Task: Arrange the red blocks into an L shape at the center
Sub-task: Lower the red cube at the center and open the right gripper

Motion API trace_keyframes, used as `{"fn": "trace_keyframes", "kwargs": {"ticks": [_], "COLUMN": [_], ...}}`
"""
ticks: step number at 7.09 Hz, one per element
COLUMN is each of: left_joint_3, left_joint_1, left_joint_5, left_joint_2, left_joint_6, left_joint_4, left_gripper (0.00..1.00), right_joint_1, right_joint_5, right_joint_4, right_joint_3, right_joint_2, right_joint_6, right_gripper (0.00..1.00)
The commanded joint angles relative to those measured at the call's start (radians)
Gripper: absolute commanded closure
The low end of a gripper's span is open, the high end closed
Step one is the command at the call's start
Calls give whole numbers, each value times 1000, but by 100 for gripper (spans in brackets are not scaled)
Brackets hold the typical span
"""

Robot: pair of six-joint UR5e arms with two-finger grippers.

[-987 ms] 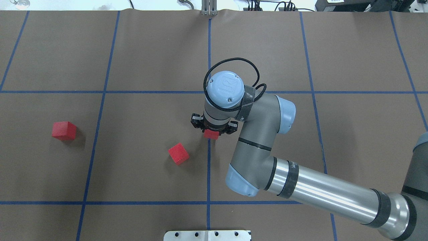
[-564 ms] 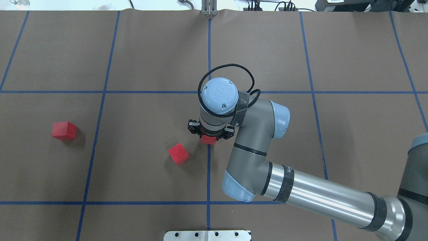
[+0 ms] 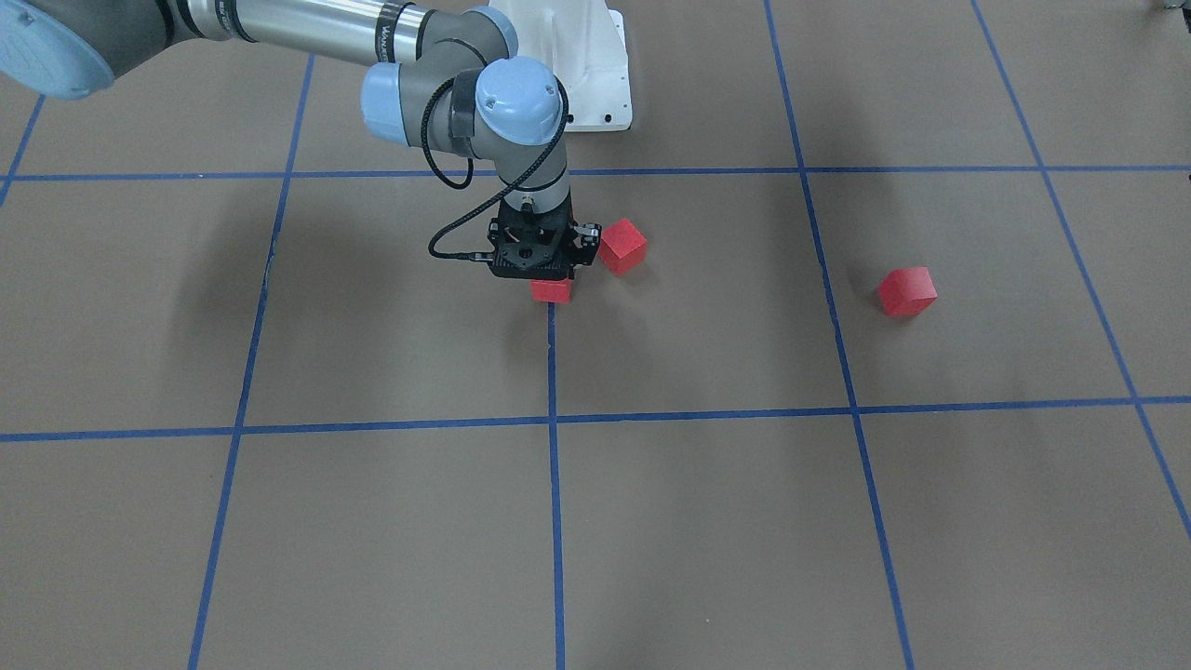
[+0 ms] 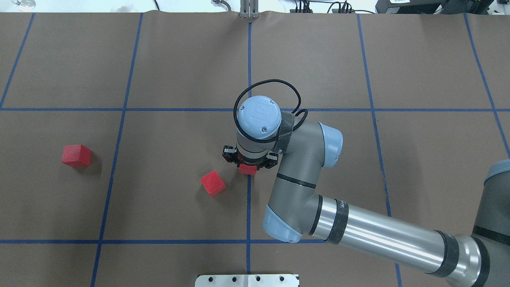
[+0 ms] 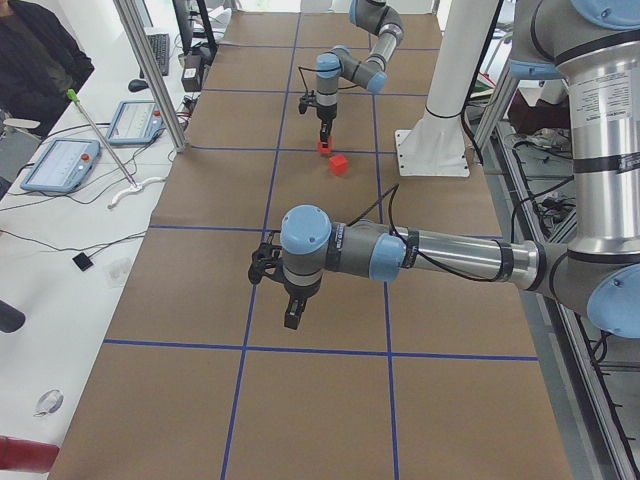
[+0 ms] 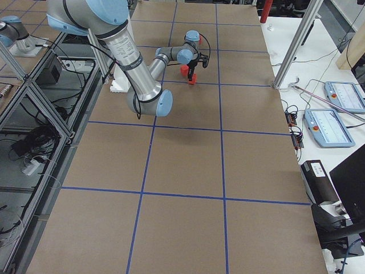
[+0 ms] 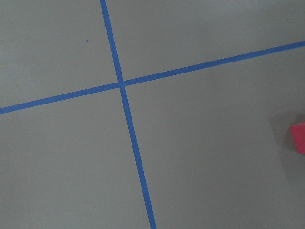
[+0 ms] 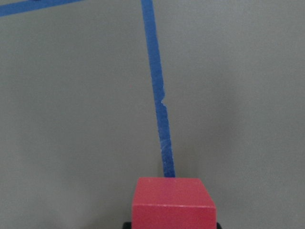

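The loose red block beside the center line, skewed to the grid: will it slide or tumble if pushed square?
Probably slides: the loose red block rests flat on one face, so rolling looks unlikely. Its matte faces may drag on the paper, so an off-centre push likely turns it.

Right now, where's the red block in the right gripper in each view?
Front-facing: red block just left of center, in the right gripper.
Overhead: block at center.
Exterior left: block at top middle.
Exterior right: block at top middle.
Left wrist: not in it.
Right wrist: block at bottom middle.
Landmark: the middle blue tape line, which the block sits over.
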Motion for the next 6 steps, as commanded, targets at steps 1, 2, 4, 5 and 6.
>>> {"fn": "trace_keyframes", "kwargs": {"ticks": [1,2,4,5,6], "left_joint_3": [0,0,0,0,-2], "left_joint_1": [1,1,0,0,0], "left_joint_5": [1,1,1,-1,1], "left_joint_2": [0,0,0,0,0], "left_joint_6": [0,0,0,0,0], "left_joint_4": [1,1,1,-1,-1], "left_gripper": [0,0,0,0,0], "right_joint_1": [-2,-2,-7,-12,-13], "right_joint_5": [0,0,-2,-14,-14], "right_joint_4": [0,0,0,0,0], "right_joint_3": [-5,-7,-8,-8,-8], "right_joint_2": [1,1,1,3,3], "right_joint_6": [-5,-5,-8,-8,-8], "right_gripper": [88,80,48,38,23]}}
